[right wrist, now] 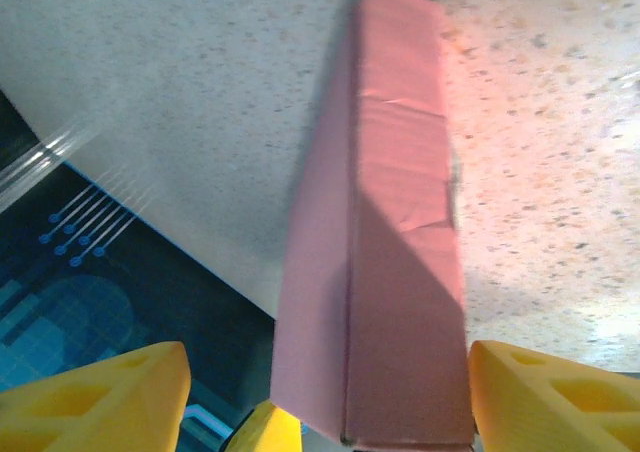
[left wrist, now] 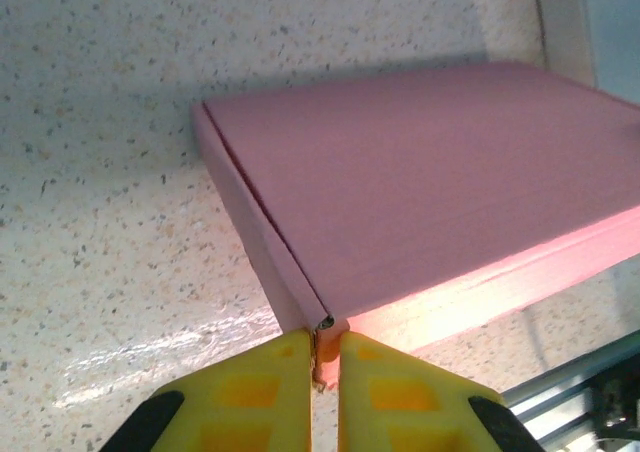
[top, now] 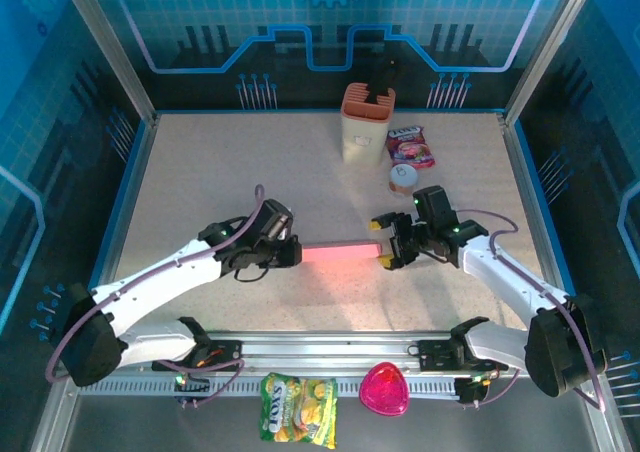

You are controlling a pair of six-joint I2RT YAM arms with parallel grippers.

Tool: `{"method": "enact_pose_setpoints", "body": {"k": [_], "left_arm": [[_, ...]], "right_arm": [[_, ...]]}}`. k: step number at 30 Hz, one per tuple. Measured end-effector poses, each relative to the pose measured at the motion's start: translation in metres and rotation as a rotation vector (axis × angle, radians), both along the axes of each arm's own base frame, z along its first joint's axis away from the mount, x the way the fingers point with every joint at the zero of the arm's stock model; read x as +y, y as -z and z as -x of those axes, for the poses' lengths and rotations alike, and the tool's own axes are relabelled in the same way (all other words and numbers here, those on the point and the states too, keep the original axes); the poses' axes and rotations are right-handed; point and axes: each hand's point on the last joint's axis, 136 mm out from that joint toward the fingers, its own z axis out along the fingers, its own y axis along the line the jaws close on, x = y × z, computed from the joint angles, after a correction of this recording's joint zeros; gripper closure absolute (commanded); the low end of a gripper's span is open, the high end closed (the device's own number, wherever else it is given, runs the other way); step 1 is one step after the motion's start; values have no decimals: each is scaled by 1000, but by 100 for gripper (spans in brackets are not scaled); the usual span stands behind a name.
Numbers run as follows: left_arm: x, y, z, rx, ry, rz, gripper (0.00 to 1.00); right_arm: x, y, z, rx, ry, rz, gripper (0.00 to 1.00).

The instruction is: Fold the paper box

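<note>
Now left claw [left wrist: 322,340] tight on paper box [top: 340,253] edge, right claw [top: 383,245] wide astride its end.

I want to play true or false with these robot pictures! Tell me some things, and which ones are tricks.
1. The paper box is pink. True.
2. The left tool is pinching a corner of the paper box. True.
3. The right tool is squeezed shut. False: its fingers are spread apart, one on each side of the box's end.
4. The pink heart-shaped thing lies at the far side of the table. False: it lies at the near edge, in front of the rail, next to a yellow snack bag.
</note>
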Motion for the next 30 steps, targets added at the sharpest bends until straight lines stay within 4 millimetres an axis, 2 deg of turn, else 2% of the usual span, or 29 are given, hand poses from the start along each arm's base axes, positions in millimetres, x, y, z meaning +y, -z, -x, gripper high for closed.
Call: {"method": "enact_pose_setpoints", "body": {"k": [3,7,13,17,21,24,30], "left_arm": [[6,14,4,16,-18,-21,84],[12,31,8,43,-55,-28,82],[12,34,5,49,-92,-5,72],[19,31,-7,72,-161,50,66],[35,23,-32,104,-280,171,59],[47,18,-46,113,-336,232,59],[60,13,-54,135,-373,295,58]], "right_arm": [[-1,16,12,51,-21,8,29],[-1,26,20,72,-80,25,29],[-9,35,25,55,-199,104,32],[-6,22,1,-86,-338,188,38],[3,18,-27,-227,-500,263,42],[5,33,-34,-251,-595,308,42],[5,68,-28,-228,-736,349,44]]}}
